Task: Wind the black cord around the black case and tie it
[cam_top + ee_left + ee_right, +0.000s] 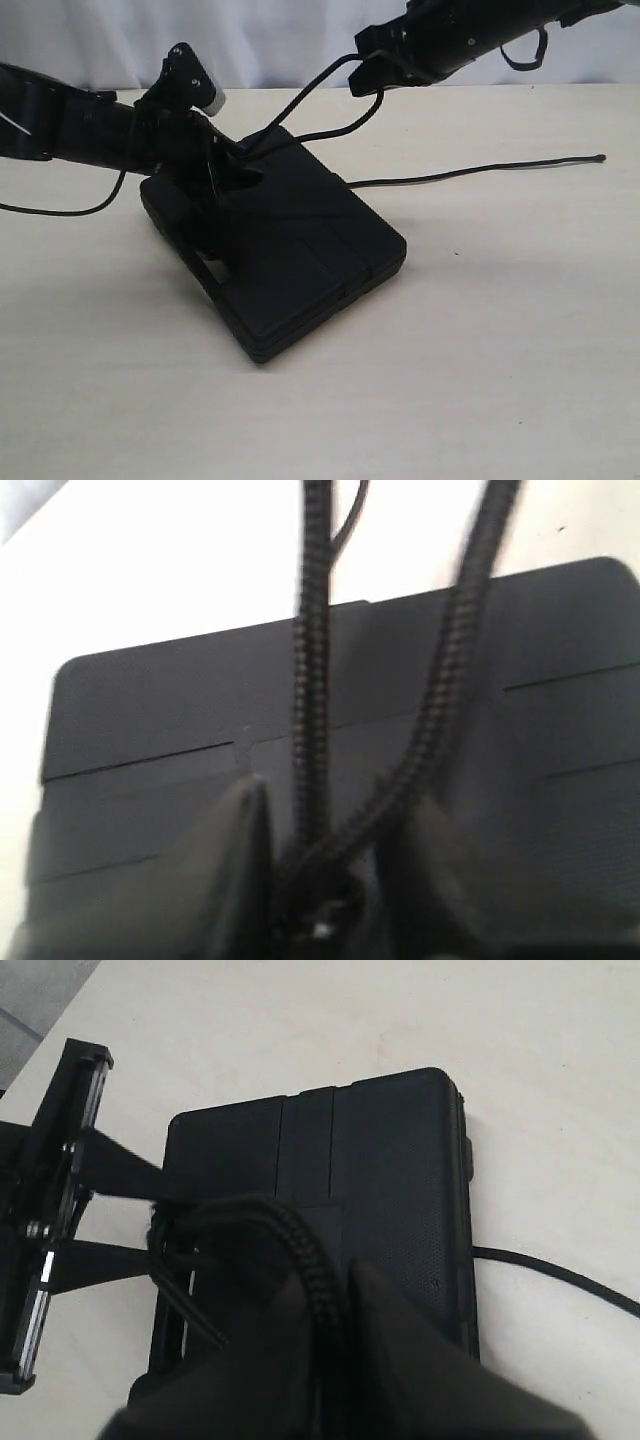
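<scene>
The black case lies flat on the pale table. The black cord trails right across the table to a knotted tip, and two strands rise from the case's far corner. My left gripper sits low over that corner. In the left wrist view its fingers stand either side of two crossing cord strands, with a small gap still showing, so it is open. My right gripper hangs above and behind the case, shut on the cord, which runs between its fingers.
A thin black arm cable droops onto the table at the far left. A white backdrop closes the far edge. The pale table extends in front of and to the right of the case.
</scene>
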You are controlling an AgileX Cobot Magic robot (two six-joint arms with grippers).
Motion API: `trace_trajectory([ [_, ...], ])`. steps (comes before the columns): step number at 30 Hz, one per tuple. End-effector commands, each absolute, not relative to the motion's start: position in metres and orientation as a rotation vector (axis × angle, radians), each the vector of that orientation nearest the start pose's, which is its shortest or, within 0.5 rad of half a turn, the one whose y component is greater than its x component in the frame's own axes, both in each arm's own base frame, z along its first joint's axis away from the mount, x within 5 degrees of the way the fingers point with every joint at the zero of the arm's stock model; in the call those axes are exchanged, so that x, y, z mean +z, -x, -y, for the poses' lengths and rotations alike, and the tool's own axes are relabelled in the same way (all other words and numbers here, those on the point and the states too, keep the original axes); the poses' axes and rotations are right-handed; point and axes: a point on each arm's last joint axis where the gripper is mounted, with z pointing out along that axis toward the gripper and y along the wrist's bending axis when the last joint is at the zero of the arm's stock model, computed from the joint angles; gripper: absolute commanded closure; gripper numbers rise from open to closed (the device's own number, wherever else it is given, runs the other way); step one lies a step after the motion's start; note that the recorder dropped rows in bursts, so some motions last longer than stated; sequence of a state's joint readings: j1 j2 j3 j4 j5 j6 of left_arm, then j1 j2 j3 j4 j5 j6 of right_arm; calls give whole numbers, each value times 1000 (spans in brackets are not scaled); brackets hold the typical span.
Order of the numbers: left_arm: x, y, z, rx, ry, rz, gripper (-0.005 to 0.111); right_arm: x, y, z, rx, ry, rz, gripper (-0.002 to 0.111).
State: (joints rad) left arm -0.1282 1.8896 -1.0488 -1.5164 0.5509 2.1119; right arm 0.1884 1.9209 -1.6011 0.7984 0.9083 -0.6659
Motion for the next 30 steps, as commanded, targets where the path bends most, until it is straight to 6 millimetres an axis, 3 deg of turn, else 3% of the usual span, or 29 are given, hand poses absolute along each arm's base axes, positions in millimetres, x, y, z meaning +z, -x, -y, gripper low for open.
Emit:
trace_trajectory([
  [1,163,-369,99,-446,-1062,-1974,99,282,-407,-130,812,517,-2399,83],
  [3,158,-370,98,-446,-1057,-1989,107,283,-407,-130,824,482,-2411,69],
  [7,151,-371,98,-450,-1054,-2011,107,299,-402,-119,737,480,-2403,46],
  [11,149,-371,98,-442,-1052,-2018,107,316,-400,-79,444,265,-2490,43],
  [14,149,-371,97,-439,-1051,-2020,107,314,-400,-42,135,18,-2574,44],
  [18,151,-374,98,-442,-1030,-2014,107,290,-407,-12,-126,-192,-2656,44],
  [23,155,-375,99,-474,-967,-2011,107,241,-435,1,-153,-372,-2649,44],
  [28,158,-374,103,-544,-952,-1982,107,192,-465,50,-304,-832,-2565,44],
  [30,158,-374,103,-545,-948,-1982,107,171,-478,54,-274,-899,-2535,44],
])
